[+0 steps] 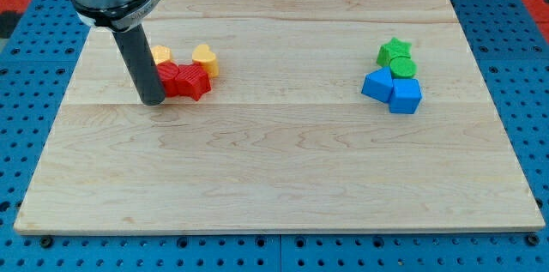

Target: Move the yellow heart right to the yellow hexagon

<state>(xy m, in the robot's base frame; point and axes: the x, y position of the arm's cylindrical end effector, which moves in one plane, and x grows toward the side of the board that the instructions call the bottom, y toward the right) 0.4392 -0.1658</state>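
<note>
The yellow heart (205, 58) sits on the wooden board at the upper left, touching the top right of two red blocks. The yellow hexagon (160, 53) lies to its left, partly hidden behind my rod. A red block (170, 75) and a red star (194, 81) sit side by side just below the two yellow blocks. My tip (153, 99) rests on the board at the left edge of the red block, below the yellow hexagon and left of the yellow heart.
At the board's right stands a cluster: a green star (395, 50), a green cylinder (403, 69), a blue block (377, 85) and a blue cube (406, 96). The wooden board (274, 169) lies on a blue perforated surface.
</note>
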